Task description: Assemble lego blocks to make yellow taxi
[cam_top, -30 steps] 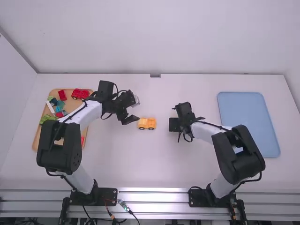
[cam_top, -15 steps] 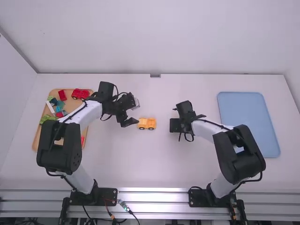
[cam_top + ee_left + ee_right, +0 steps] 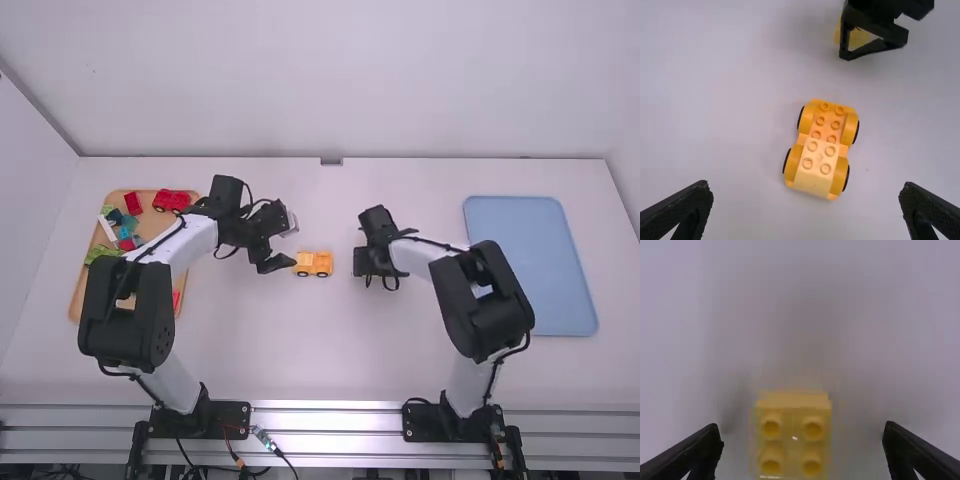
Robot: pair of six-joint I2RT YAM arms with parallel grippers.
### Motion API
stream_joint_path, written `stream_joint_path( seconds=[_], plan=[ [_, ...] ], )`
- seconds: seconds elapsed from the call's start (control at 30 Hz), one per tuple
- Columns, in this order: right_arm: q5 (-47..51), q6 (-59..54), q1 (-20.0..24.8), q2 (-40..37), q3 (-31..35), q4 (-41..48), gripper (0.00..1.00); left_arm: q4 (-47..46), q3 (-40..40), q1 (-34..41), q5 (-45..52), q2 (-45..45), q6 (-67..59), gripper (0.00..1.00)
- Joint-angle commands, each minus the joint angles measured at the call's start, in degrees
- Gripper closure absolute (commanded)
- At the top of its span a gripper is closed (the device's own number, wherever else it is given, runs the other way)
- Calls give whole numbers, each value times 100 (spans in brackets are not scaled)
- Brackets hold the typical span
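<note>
Yellow block (image 3: 792, 440) sat between the right jaws, stud face toward the wrist camera. Right jaws were spread wide, a gap on each side of the block, so no grip. Car base (image 3: 820, 150) stood on its wheels mid-bench, just left of the right jaws, lighter block on its left end, bare studs on its right end. Left jaws also wide open and empty, just left of the car base. Left arm (image 3: 130, 310) reached in past the wooden tray (image 3: 152, 225); right arm (image 3: 480, 300) came in from the side of the blue tray (image 3: 530, 260).

My read: pick of the yellow block was next, then the press onto the bare studs. Risks: block looked small against the opening, so an off-centre close would have had one finger hit first and skewed or tipped it. Closing too high could have pinched only the top and let it slip. Placing later: a stud offset would have left it cocked, and pressing down with the left jaws off the car base could have rolled it on its wheels. Right jaws also worked close to the car base; overshoot left would have bumped it.

Vs half a second earlier: right arm's elbow had swung left, right jaws shifted slightly left. Left arm and car base hadn't visibly moved.
</note>
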State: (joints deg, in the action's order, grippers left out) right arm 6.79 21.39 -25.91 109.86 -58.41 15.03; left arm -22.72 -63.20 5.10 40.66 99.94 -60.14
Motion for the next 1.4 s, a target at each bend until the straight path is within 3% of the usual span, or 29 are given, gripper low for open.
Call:
stream_joint_path(
  seconds=[0.0,0.33,0.47,0.63,1.03,1.37],
  plan=[
    [210,24,-120,75,-94,-44,14,-15,36,-24,39,-148,-98,1],
    [-251,-109,238,72,-94,22,39,28,36,-24,59,-148,-81,1],
    [-249,-114,262,72,-94,50,44,28,36,-22,61,-148,-79,1],
    [-249,-216,223,72,-179,160,58,22,36,-24,61,-148,-79,1],
    [-664,-1241,223,75,-424,455,80,24,36,-22,54,-148,-79,1],
    [-844,-3338,216,75,-422,487,82,22,36,-24,50,-148,-79,1]
  ],
)
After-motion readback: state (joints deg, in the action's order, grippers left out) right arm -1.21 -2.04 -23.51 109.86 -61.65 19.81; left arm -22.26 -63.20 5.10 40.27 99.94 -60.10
